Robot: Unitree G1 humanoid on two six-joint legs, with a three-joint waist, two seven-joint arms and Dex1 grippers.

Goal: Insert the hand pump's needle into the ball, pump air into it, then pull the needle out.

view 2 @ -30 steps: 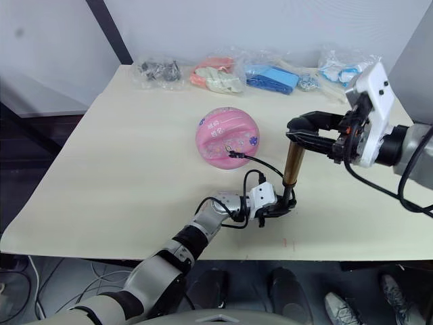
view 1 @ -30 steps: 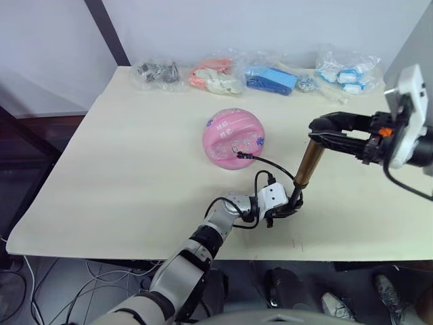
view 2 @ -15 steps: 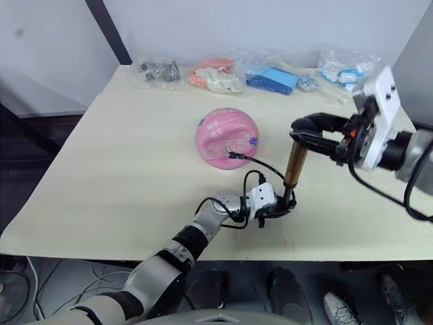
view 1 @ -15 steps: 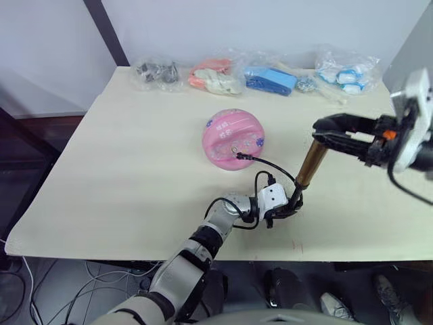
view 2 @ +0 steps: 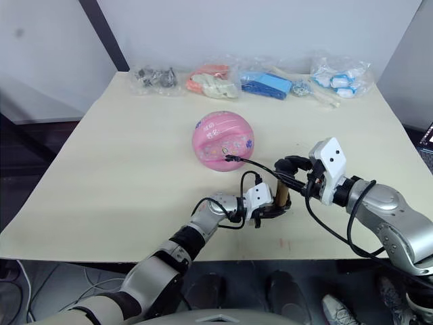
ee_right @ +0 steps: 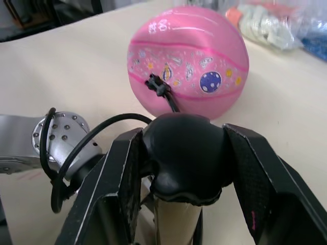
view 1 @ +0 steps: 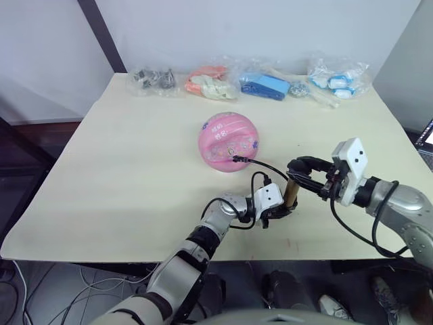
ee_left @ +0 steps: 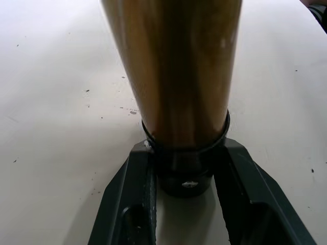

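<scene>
Left eye view shows a big cream counter [view 1: 122,156] with a round pink rubber ball [view 1: 229,141] in the middle of it. The ball has light lines and little pictures on it. Near the front edge stands a small hand pump [view 1: 291,193] with a shiny gold-brown tube, upright on the counter. The left hand [ee_left: 186,204] is shut tight on the pump's black bottom cap, one finger on each side. The right hand [ee_right: 186,168] is closed around the pump's black handle [ee_right: 186,150] on top. A thin black hose [view 1: 260,164] goes from the pump up to the ball. Its black tip [ee_right: 156,86] sits against the ball's side; the needle itself is too small to see. Four clear bags [view 1: 260,82] of small things lie along the far edge.
</scene>
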